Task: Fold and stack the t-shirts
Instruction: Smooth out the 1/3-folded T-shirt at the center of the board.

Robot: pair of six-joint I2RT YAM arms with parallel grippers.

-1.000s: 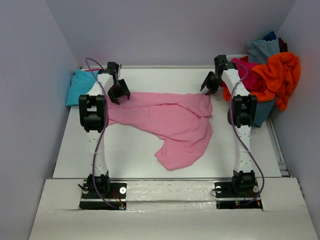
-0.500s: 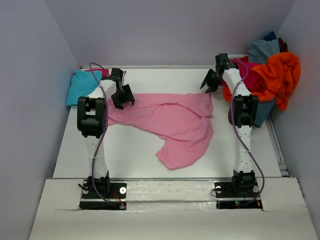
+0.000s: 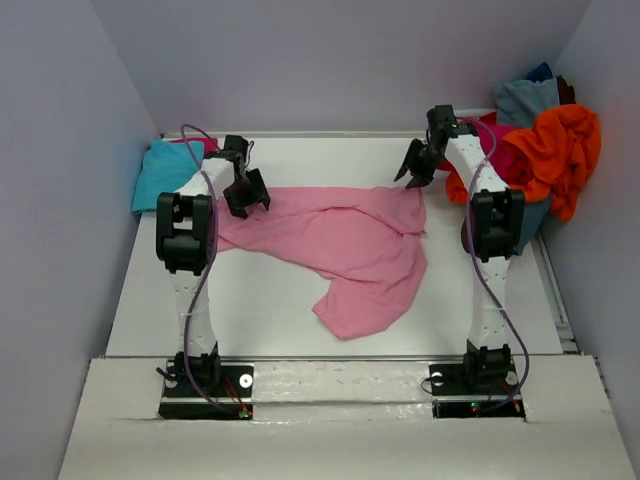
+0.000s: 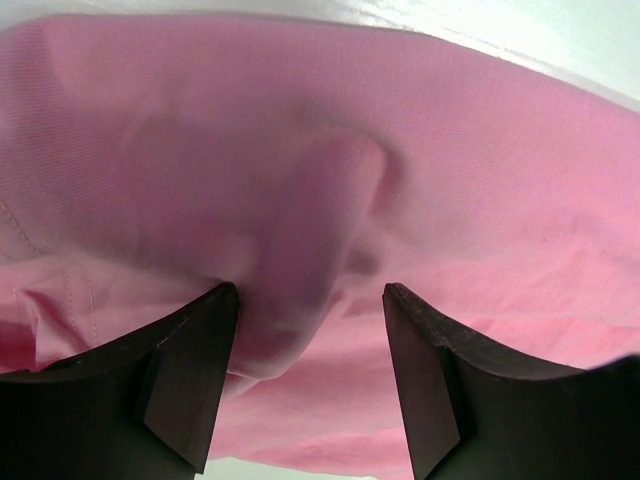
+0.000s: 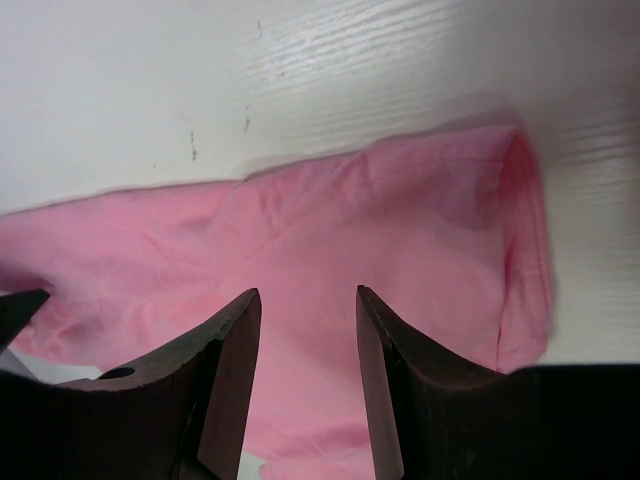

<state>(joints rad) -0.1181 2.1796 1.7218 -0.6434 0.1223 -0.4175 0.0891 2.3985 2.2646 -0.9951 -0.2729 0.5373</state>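
Observation:
A light pink t-shirt (image 3: pixel 340 240) lies crumpled across the middle of the white table, with a lobe hanging toward the front. It fills the left wrist view (image 4: pixel 420 170) and shows in the right wrist view (image 5: pixel 380 230). My left gripper (image 3: pixel 246 192) is open just above the shirt's left end, with a raised fold of cloth between its fingers. My right gripper (image 3: pixel 414 166) is open above the shirt's far right corner, holding nothing. A folded turquoise t-shirt (image 3: pixel 160 172) lies at the far left. Orange (image 3: pixel 560 150), magenta (image 3: pixel 495 148) and grey-blue (image 3: pixel 525 100) t-shirts are piled at the far right.
The pile of shirts at the far right hangs over the table's right edge, close to the right arm. Grey walls close in the table at the left, back and right. A white ledge (image 3: pixel 330 375) runs along the front by the arm bases.
My left gripper has moved slightly right and onto the shirt's left end. My right gripper has risen a little above the shirt's right corner. The shirt has barely moved.

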